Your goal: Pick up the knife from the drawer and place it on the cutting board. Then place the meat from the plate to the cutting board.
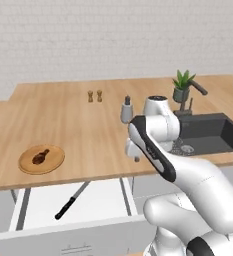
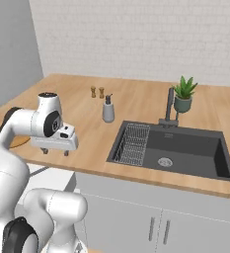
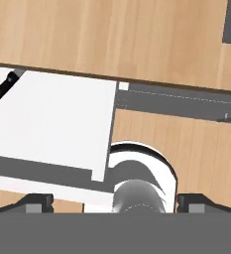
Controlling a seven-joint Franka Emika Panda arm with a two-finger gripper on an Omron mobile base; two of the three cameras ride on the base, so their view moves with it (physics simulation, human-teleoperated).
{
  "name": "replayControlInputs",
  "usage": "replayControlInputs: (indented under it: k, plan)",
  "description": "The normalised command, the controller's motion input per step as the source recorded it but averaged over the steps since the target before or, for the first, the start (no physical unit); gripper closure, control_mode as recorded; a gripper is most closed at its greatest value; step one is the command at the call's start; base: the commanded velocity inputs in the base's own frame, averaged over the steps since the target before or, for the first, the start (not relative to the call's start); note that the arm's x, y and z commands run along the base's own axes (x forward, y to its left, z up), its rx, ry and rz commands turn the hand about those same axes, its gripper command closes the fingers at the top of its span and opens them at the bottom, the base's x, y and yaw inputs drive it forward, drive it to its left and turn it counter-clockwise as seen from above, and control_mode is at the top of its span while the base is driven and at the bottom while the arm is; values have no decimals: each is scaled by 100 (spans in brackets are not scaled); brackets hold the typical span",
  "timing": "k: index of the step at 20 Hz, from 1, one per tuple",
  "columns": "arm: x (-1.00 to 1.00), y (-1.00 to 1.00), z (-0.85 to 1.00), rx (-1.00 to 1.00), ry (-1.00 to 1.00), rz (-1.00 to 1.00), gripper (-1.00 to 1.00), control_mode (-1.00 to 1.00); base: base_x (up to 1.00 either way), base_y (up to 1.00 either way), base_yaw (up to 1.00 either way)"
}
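While bent low, end effector (image 2: 57, 151) agape above counter (image 1: 88, 130).

A light wooden counter (image 1: 88, 125) with visible grain carries a round wooden plate (image 1: 25, 162). Below it, the drawer (image 1: 103, 200) shows smooth, matt white panels. The knife (image 1: 70, 200) pairs a black handle with a grey metallic blade inside the drawer.
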Motion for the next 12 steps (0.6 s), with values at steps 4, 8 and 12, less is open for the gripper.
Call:
replayControlInputs:
  k: [4, 8, 12]
  plan:
    - [0, 0, 0, 0, 0, 0, -100, 100, 0, -52, 55]
    - [0, 0, 0, 0, 0, 0, -100, 100, 1, -56, 66]
    - [0, 0, 0, 0, 0, 0, -100, 100, 9, -38, 55]
